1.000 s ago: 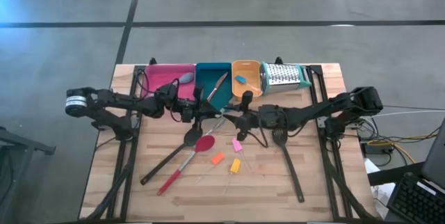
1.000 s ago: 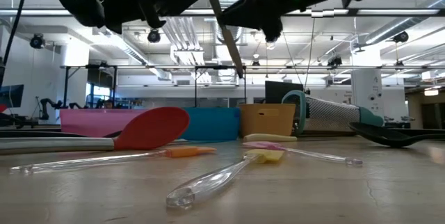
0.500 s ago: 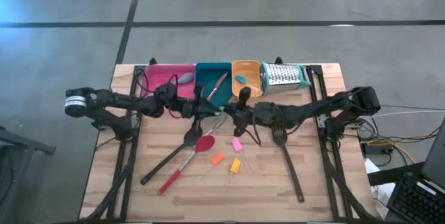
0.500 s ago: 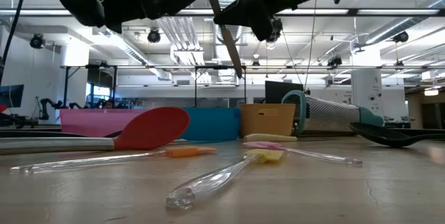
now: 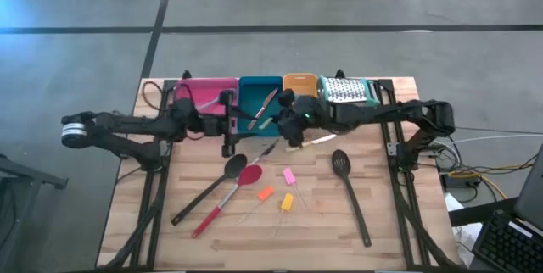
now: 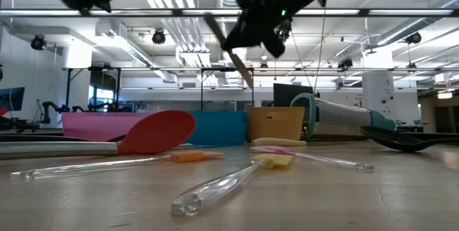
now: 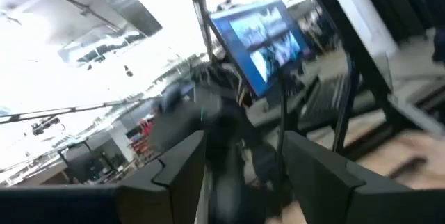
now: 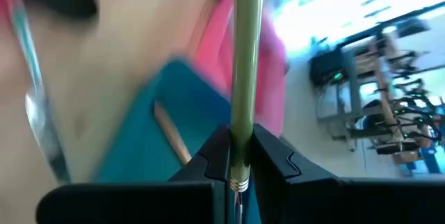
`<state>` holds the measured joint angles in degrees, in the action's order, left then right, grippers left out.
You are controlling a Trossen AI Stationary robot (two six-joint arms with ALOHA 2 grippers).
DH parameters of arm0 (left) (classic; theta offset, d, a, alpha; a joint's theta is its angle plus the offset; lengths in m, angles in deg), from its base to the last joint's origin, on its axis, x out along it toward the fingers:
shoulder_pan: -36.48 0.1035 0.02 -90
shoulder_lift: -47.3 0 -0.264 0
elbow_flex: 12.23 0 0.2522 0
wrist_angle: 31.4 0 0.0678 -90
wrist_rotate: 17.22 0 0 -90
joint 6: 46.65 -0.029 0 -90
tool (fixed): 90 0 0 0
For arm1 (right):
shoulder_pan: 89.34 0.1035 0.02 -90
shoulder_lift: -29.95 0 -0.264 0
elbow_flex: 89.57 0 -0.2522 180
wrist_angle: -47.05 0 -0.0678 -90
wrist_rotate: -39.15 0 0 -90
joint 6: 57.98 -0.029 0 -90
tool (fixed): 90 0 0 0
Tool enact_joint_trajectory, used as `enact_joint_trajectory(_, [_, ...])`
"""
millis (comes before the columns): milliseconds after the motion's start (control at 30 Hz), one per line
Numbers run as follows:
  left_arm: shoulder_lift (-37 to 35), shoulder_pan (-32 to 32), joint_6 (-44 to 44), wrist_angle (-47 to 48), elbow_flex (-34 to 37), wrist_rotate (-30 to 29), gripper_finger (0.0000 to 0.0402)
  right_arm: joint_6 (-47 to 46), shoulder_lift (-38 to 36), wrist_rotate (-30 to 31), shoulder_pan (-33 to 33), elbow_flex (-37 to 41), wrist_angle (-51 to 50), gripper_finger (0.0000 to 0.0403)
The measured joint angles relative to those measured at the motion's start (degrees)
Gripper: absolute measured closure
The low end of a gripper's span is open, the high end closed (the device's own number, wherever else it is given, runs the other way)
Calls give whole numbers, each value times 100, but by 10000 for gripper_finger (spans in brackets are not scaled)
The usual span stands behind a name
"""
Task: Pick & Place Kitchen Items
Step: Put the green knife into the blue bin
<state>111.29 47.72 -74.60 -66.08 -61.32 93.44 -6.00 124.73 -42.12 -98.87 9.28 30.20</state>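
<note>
A thin knife with an olive-green handle (image 8: 247, 71) hangs tilted above the table (image 6: 231, 52), in front of the teal tray (image 5: 259, 95). My right gripper (image 5: 287, 120) is shut on it. My left gripper (image 5: 227, 122) stands open to its left, with nothing between its fingers (image 7: 174, 168). On the table lie a black ladle (image 5: 204, 192), a red spoon (image 5: 227, 195), a black slotted turner (image 5: 348, 184) and pink (image 5: 288, 175), orange (image 5: 265, 194) and yellow (image 5: 287, 202) pieces. My right gripper pinches the knife's handle (image 8: 242, 130) between its two fingers, close to the end with the metal ring (image 8: 238, 182). It reaches in from the table's right. The handle sticks out forward past the fingertips. The knife is tilted and clear of the table.
Along the far edge stand a pink tray (image 5: 199, 95) holding a grey spoon, the teal tray holding another knife (image 5: 267, 102), an orange tray (image 5: 297, 86) and a metal grater (image 5: 348, 91). Clear plastic utensils (image 6: 215, 184) lie near the coloured pieces.
The knife has passed from my left gripper to my right one. My left gripper has opened, let go and drawn back toward the table's left edge. My right gripper has carried the knife toward the far edge, up to the teal tray.
</note>
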Motion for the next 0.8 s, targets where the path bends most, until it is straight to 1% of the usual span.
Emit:
enact_joint_trajectory(67, [-223,2,263,10,0,-7,203,350,312,6,-144,-294,-405,380])
enact_joint_trajectory(167, [-540,4,502,-1,0,-12,203,525,811,-4,-319,-781,-848,380])
enact_joint_trajectory(333, [-930,4,710,10,0,-13,202,1029,1564,-282,-451,-1556,-1018,380])
enact_joint_trajectory(400, [-1050,4,730,4,0,-13,202,1247,1844,-300,-472,-1900,-1108,380])
enact_joint_trajectory(567, [-1231,4,1093,10,0,-15,202,1587,2537,-290,-575,-2745,-1945,380])
enact_joint_trajectory(800, [-1351,4,1301,99,0,-16,202,1700,3322,-311,-787,-3909,-2814,380])
